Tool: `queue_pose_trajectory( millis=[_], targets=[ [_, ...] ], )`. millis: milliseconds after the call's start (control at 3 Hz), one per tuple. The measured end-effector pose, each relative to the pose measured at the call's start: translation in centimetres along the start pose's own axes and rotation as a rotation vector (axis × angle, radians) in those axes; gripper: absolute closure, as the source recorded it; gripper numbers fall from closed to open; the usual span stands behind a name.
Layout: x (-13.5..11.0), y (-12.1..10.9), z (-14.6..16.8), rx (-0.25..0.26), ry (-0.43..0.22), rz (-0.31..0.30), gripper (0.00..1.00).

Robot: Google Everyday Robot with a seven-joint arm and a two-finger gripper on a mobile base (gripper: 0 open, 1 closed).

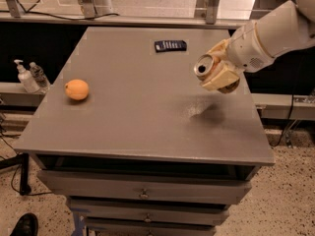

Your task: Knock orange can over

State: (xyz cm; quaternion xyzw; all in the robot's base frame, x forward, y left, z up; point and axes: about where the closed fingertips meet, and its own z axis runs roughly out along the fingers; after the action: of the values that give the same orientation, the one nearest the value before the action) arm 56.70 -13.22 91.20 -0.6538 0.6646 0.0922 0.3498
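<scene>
- Up over the right side of the worktop [123,127], the end effector [215,69] pinches the can [203,67], tilted, clear of the surface.
- Well left of the can sits an orange [77,89].

Smooth, matt grey table [123,122]. Shiny metal orange can [204,67], silver-topped, clasped in pale matt plastic gripper [216,73] above the right side. Matt-skinned orange fruit [77,89] left. Glossy dark device [170,45] far.
</scene>
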Motion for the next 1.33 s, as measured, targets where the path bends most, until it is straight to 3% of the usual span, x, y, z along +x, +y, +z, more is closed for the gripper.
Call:
queue_pose_trajectory(
  millis=[333, 667, 1333],
  targets=[
    [-0.7, 1.4, 0.9, -0.044, 0.119, -0.149, 1.0],
    [-1.3, 2.9, 1.5, -0.074, 0.163, -0.286, 1.0],
    [-1.6, 6.2, 2.6, -0.108, 0.124, -0.552, 1.0]
  ],
)
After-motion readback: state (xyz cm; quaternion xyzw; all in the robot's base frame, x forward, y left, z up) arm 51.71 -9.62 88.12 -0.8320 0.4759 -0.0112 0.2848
